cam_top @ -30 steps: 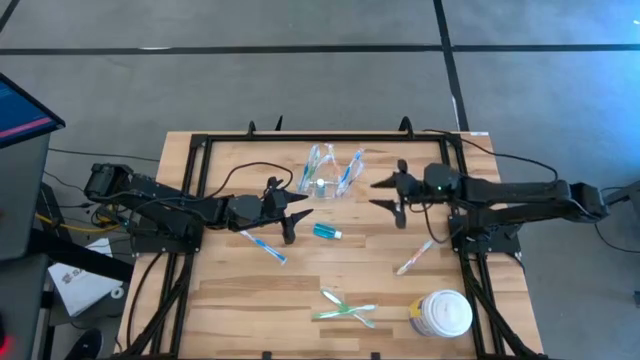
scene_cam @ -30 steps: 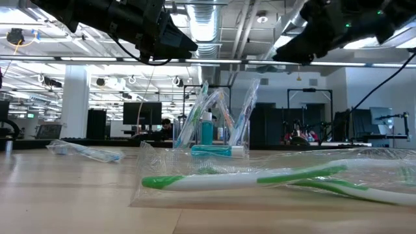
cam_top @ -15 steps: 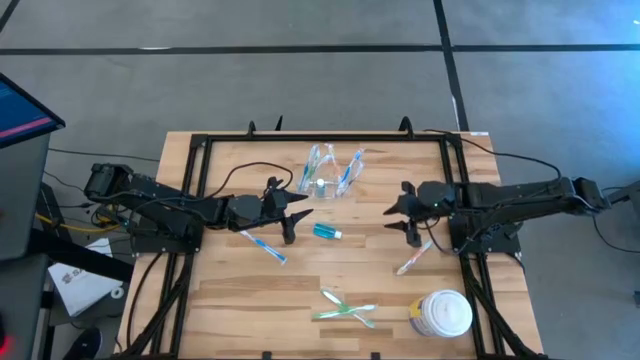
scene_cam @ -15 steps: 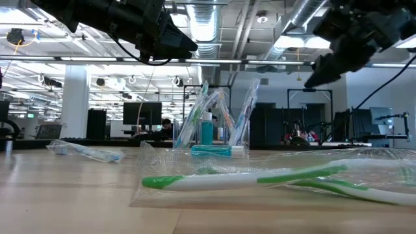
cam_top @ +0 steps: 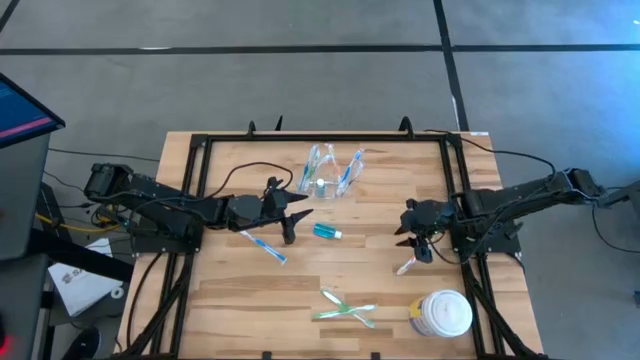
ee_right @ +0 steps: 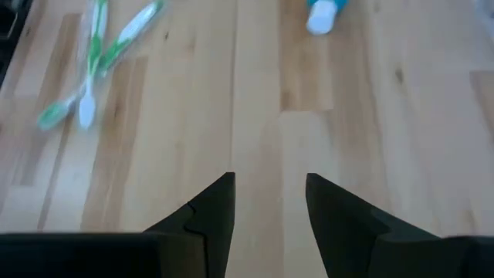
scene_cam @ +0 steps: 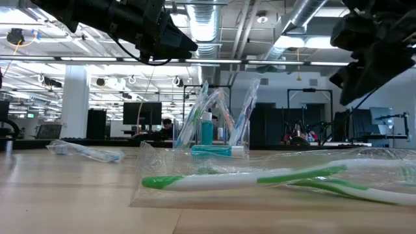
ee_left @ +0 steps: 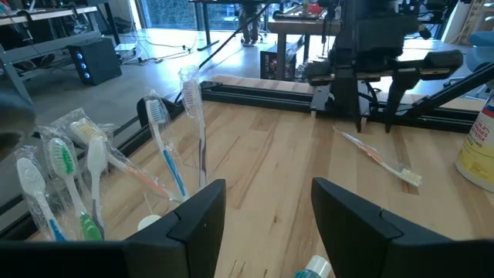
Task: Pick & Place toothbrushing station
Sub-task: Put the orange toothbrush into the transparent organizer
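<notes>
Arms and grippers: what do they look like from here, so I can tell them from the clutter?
Both arms are matte black, jointed and slender, with thin black cables trailing off the table's sides. The left gripper and right gripper each end in two dark, wedge-shaped fingers. No markings are visible.

The holder (cam_top: 330, 172) stands at the table's (cam_top: 230, 300) back centre, with the tube (cam_top: 327, 232) in front of it. One toothbrush (cam_top: 263, 246) lies to the left, another (cam_top: 412, 257) to the right, two toothbrushes (cam_top: 345, 309) near the front, the jar (cam_top: 441, 314) right of them.
</notes>
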Controlling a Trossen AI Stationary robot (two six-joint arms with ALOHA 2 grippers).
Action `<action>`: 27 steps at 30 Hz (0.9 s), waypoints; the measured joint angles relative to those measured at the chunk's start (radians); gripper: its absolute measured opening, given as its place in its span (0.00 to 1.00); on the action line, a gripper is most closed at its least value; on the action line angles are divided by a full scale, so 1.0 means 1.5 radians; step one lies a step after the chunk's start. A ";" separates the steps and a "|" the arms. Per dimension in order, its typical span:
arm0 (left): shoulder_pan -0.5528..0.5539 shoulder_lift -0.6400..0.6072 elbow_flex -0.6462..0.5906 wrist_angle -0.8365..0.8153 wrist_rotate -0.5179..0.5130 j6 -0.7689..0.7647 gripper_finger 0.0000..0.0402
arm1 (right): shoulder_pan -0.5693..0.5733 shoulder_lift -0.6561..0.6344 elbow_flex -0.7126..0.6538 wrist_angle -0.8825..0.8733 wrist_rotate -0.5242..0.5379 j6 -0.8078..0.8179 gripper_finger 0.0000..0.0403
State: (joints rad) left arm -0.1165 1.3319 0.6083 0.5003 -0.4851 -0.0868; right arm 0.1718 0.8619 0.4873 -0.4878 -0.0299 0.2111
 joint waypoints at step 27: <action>0.000 0.002 0.000 -0.003 0.000 0.000 0.46 | 0.122 0.102 0.001 -0.109 -0.020 0.152 0.31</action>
State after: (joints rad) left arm -0.1162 1.3346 0.6083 0.4957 -0.4850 -0.0868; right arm 0.3545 1.0154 0.4889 -0.6515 -0.0593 0.4385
